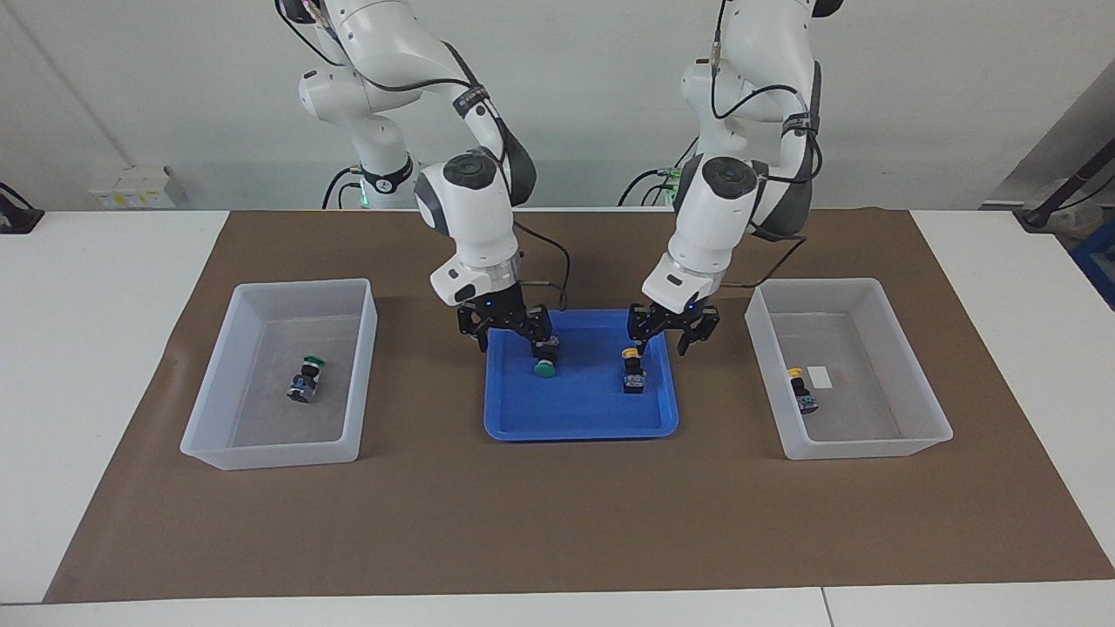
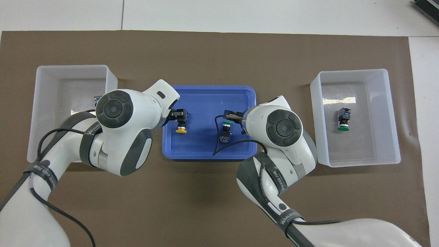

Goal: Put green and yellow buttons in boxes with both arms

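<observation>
My bench (image 1: 104, 366) carries a brown mat (image 1: 557, 522), and everything I work with sits on that. At the right arm's end stands one translucent box (image 1: 218, 409), and the matching box (image 1: 915, 401) stands at the left arm's end, with the shallow blue tray (image 1: 523, 418) between them. Both my arms reach down over the tray.

My right claw (image 1: 510, 335) is over the tray, its fingers spread above the green button (image 1: 545, 361), which lies on its side on the tray floor; the fingers do not touch it yet. My left claw (image 1: 672, 329) hangs over the tray with its fingers apart, just above the yellow button (image 1: 632, 370), which is on the tray toward the left arm's end, well apart from the green one.

The other green button (image 1: 305, 380) lies on the floor of the box at the right arm's end. The other yellow button (image 1: 801, 390) lies in the box at the left arm's end, just beside a small white sticker (image 1: 820, 376).
</observation>
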Available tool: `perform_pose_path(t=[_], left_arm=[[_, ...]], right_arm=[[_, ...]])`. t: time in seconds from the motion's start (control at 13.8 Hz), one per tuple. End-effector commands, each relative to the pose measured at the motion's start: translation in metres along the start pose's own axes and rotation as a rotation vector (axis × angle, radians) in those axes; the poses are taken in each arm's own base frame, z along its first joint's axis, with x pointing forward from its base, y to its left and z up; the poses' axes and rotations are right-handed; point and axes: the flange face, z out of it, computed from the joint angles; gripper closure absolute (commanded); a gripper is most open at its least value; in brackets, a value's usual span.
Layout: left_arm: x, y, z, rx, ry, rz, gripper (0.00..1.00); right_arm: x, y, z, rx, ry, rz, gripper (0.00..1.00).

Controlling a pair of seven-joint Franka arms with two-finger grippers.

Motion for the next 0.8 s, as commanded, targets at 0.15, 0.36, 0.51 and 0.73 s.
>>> perform_pose_path(t=[0.15,0.36,0.51,0.73], left_arm=[[-0.022,0.005,0.047,0.0,0.01,-0.003,0.32],[-0.026,0.014,0.07,-0.013,0.027,-0.002,0.32],[-0.028,0.015,0.075,-0.01,0.02,0.002,0.36],[-0.03,0.015,0.078,-0.006,0.014,0.006,0.71]], right_arm=[[-0.035,-0.033,0.035,0.007,-0.023,-0.057,0.0],[-0.053,-0.036,0.052,-0.038,-0.024,-0.138,0.0],[-0.057,-0.03,0.059,-0.064,-0.021,-0.169,0.57],[-0.061,-0.027,0.06,-0.11,-0.033,-0.203,1.0]])
